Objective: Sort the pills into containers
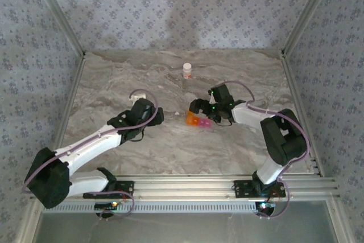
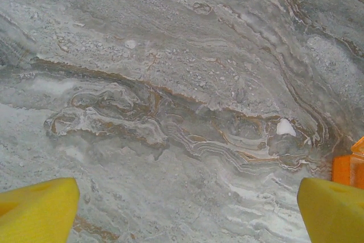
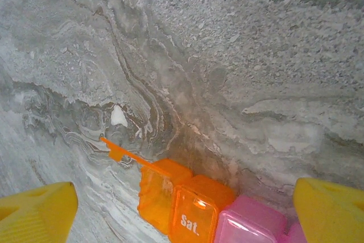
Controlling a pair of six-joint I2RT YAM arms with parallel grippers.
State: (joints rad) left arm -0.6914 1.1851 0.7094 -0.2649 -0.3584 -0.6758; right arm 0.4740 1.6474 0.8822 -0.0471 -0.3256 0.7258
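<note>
The containers, a short strip of joined translucent boxes running from orange to pink, are lying flat on the marble table; the right gripper is hovering just over them with its yellow fingers spread wide and nothing between them; the left gripper is hanging to the left of the containers, a little apart, its fingers likewise spread and empty; a small white patch in the marble pattern is showing just beyond the orange end of the containers, near a thin orange flap that is probably an open lid; the white-capped bottle is standing well behind the containers. The strip is likely feeling light, stiff and slick, so it may be sliding under any push; the white patch is looking flat, part of the table and nothing to pinch.
</note>
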